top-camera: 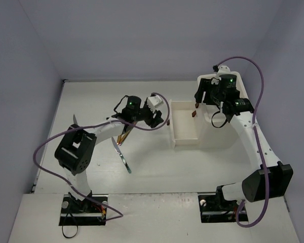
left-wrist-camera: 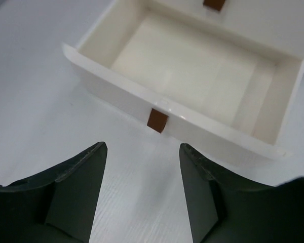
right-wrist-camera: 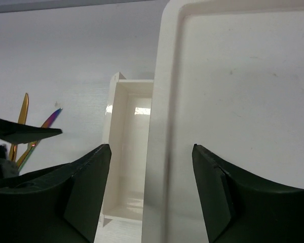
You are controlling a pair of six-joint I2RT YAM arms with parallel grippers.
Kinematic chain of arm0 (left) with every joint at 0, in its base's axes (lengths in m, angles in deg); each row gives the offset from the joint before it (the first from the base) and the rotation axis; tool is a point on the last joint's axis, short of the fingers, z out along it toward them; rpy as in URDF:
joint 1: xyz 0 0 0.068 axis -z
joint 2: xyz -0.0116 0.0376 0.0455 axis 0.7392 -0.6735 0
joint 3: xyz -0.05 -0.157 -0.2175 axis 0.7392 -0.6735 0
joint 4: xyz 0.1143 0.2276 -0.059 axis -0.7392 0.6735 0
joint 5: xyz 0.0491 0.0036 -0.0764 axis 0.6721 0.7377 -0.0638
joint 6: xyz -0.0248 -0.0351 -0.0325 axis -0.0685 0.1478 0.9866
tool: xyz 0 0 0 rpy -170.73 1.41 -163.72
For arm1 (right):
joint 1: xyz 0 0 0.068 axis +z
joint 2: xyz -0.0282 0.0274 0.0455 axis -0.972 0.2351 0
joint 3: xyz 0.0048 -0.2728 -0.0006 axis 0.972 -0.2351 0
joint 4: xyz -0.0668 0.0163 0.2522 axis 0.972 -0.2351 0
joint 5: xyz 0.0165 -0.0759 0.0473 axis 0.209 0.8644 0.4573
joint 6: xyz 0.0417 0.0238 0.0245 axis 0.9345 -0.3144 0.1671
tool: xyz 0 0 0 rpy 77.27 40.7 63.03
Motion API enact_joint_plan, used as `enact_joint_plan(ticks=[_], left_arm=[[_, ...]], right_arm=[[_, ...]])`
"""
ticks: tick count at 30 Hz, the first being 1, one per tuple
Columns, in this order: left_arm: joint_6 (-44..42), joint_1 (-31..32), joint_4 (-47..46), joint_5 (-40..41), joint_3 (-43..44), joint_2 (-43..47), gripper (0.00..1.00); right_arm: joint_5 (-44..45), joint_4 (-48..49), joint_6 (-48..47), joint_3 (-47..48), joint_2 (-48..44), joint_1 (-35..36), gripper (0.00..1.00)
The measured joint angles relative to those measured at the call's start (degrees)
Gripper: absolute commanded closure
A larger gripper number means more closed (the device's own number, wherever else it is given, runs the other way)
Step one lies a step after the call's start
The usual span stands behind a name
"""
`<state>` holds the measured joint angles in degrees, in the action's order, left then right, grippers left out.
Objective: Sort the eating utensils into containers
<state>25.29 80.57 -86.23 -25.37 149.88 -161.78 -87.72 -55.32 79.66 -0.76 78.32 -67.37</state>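
The left pincer [left-wrist-camera: 143,147] stands open, holding nothing, just before the pulled-out drawer [left-wrist-camera: 111,87]. The right pincer [right-wrist-camera: 151,147] gapes, also unladen, over the unit [right-wrist-camera: 233,101]. The utensils [top-camera: 120,155] lie on the tabletop [top-camera: 91,101], several half hidden under the left arm [top-camera: 99,130] and hard to tell apart.

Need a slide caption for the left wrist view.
Open left end effector facing the empty pulled-out drawer and its brown handle.

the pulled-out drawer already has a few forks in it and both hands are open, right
No. The pulled-out drawer is empty, as the left wrist view shows; nothing lies in it. The left hand and right hand are both open.
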Motion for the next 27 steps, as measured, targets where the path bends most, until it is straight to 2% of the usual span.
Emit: enact_joint_plan(ticks=[4, 7, 15, 18, 27], left_arm=[[3.5, -0.5, 1.6, 6.5, -0.7, 9.8, 0.41], [6.0, -1.2, 6.7, 15.3, -0.7, 18.6, 0.34], [10.7, -6.5, 30.9, 41.2, 0.4, 39.9, 0.14], [12.4, -9.2, 39.2, 48.3, -1.0, 47.2, 0.11], [17.5, -11.0, 53.8, 58.7, -14.4, 72.4, 0.11]], right_arm=[[-0.4, -1.1, -0.7, 2.5, -0.6, 0.7, 0.34], [0.9, -1.2, -1.9, 3.9, -2.0, 3.6, 0.31], [7.0, -1.2, -3.3, 5.3, -3.5, 22.7, 0.29], [9.9, -1.2, -3.0, 5.2, -2.1, 30.1, 0.29], [15.0, -0.4, 4.0, 2.0, 12.7, 48.7, 0.32]])
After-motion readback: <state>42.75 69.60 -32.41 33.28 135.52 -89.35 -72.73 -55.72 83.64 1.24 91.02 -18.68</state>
